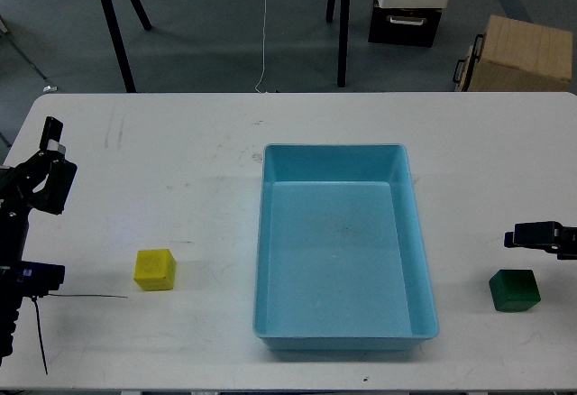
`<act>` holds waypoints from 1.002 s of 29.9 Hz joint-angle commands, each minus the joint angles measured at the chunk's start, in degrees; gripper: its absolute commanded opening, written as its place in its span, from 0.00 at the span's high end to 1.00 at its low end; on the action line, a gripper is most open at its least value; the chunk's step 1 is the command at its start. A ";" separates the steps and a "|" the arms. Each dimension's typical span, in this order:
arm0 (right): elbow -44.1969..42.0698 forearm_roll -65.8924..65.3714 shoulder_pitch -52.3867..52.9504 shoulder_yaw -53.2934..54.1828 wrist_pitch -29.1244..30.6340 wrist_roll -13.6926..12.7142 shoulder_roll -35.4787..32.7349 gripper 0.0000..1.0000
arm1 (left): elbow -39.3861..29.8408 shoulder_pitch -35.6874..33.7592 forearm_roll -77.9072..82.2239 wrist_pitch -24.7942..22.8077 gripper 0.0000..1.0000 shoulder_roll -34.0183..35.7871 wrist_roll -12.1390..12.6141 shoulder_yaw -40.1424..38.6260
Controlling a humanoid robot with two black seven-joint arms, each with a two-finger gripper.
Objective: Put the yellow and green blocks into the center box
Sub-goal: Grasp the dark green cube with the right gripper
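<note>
My left gripper (50,156) is hanging over the far left edge of the table (180,142), its 2 fingers looking parted with nothing between them. My right gripper (532,235) is reaching in from the right edge, just beyond the green block (515,289); I am seeing it side-on and dark, so I cannot tell how far it is open, but it is holding nothing.

The yellow block (155,270) is sitting on the left, nearer to me than my left gripper and well apart from it. The blue tray (424,260) is lying in the middle, between the 2 blocks, and is holding no block so far.

To do this well, I am judging that each gripper should be brought squarely above its own block, lined up with 2 flat faces, lowered until the fingers straddle the cube, then closed. The lift should be clearing the tray's rim before moving inward.

The table is white and scuffed. Beyond its far edge, black tripod legs (117,25), a white cable (264,25), a dark case (404,23) and a tan box (521,54) are standing on a grey floor.
</note>
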 commanded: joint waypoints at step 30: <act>-4.39 -0.41 5.43 -12.42 0.00 -2.52 8.70 0.62 | 4.12 -1.18 0.02 0.00 0.00 -0.38 0.36 0.52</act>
